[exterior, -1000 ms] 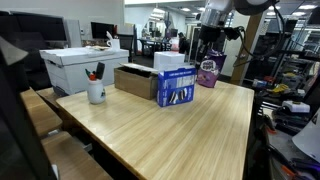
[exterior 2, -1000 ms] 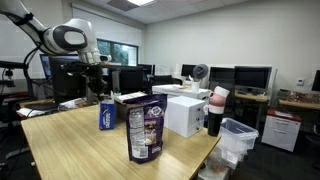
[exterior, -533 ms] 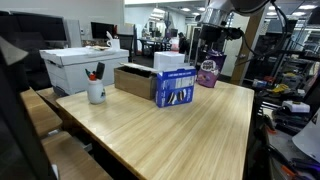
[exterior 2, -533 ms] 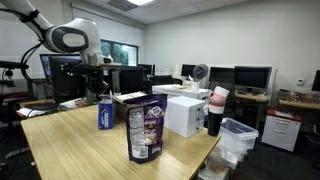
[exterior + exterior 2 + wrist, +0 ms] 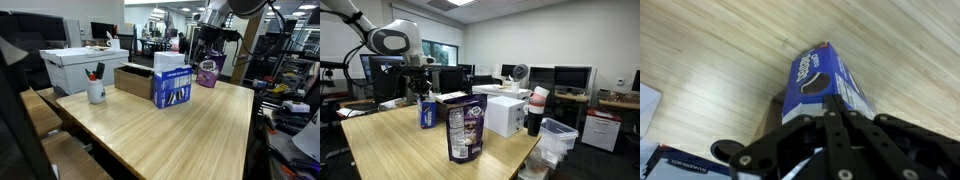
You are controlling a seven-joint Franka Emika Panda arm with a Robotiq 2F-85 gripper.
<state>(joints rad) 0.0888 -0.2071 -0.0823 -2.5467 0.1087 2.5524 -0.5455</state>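
The blue cookie pack (image 5: 823,82) stands upright on the desk (image 5: 710,50), taller than it is wide in an exterior view (image 5: 427,114). It sits near the desk's end on the arm's side. From the wrist view its printed face and top edge run on a slant, from upper left down to lower right, so its long side looks skewed to the tool's frame rather than square with it.

The tool (image 5: 830,120) hangs directly over the pack, a little toward its lower-right end in the wrist view. In an exterior view the tool (image 5: 420,92) sits just above the pack's top and slightly to its side. The fingers are shut on the pack's thin top edge, so the pack is gripped. It lies straight below the tool rather than off to one side.

Further out, a dark purple snack bag (image 5: 465,130) stands apart from the pack, closer to that camera. The corner of a blue printed box (image 5: 670,165) shows at the lower left of the wrist view, well clear of the pack. Only this one arm reaches the desk.
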